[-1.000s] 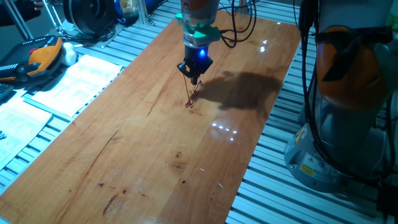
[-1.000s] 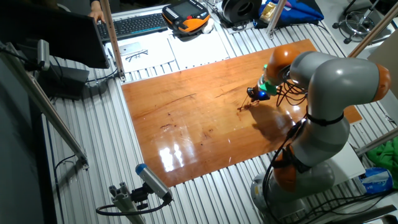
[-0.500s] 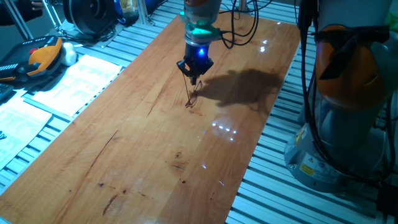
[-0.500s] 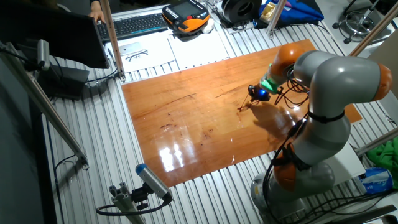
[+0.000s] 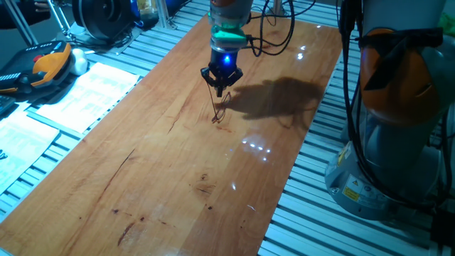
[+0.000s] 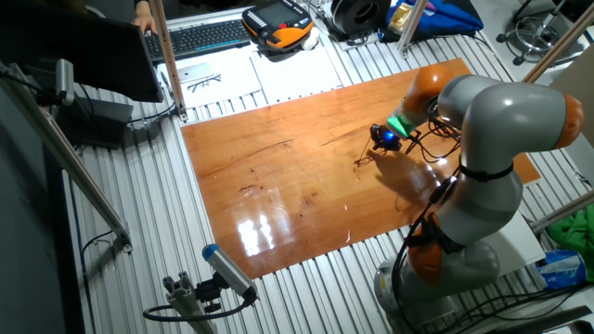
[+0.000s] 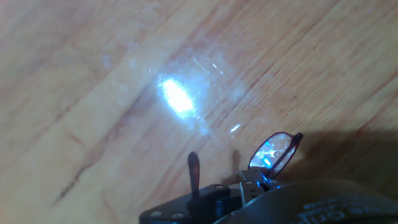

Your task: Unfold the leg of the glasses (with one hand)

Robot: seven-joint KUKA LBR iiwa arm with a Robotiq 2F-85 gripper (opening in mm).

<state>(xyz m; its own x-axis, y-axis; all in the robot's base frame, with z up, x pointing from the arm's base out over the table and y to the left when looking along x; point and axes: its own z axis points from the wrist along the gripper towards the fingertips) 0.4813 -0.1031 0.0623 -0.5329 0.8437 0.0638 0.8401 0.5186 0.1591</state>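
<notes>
The glasses [image 5: 220, 114] are a tiny reddish-brown wire pair in the middle of the wooden table [image 5: 163, 171]. They also show in the other fixed view [image 6: 362, 158]. My gripper [image 5: 219, 89], black with a blue light and a green ring, hangs just above them, and one thin leg rises from the frame past the outside of its fingers. The jaws are closed, with that leg outside them. The gripper also shows in the other fixed view [image 6: 377, 141]. In the hand view one clear lens [image 7: 273, 151] stands beside the dark gripper body, and the leg [image 7: 194, 174] points up along it.
The arm's grey and orange base [image 5: 398, 107] stands off the table's right edge. Paper sheets [image 5: 85, 92] and an orange-black handheld unit [image 5: 50, 65] lie on the slatted bench to the left. A keyboard [image 6: 200, 37] lies at the far end.
My gripper has stayed nearly in place with the leg beside it. The frame's lower end stays at the same spot on the wood.
</notes>
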